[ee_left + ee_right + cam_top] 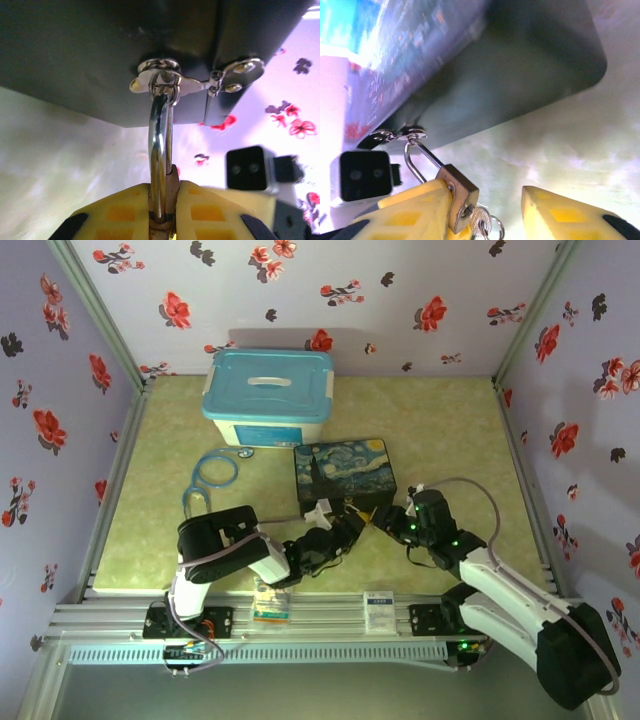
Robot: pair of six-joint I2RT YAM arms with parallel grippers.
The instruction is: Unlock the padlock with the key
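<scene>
While left claw (162,189) pinches padlock (159,140), key (479,221) half-cropped.

The left tool (350,521) and right tool (381,517) sit close together at the painted box's (345,470) near edge.

Left arm (240,545) folded low, forearm reaching toward centre. Left gripper (162,202) clamped tight on padlock (459,192), yellow fingers (120,210) pressed either side. Right arm (500,590) stretched in from the right, wrist low. Right gripper (485,200) jaws parted, one finger against padlock body.
</scene>
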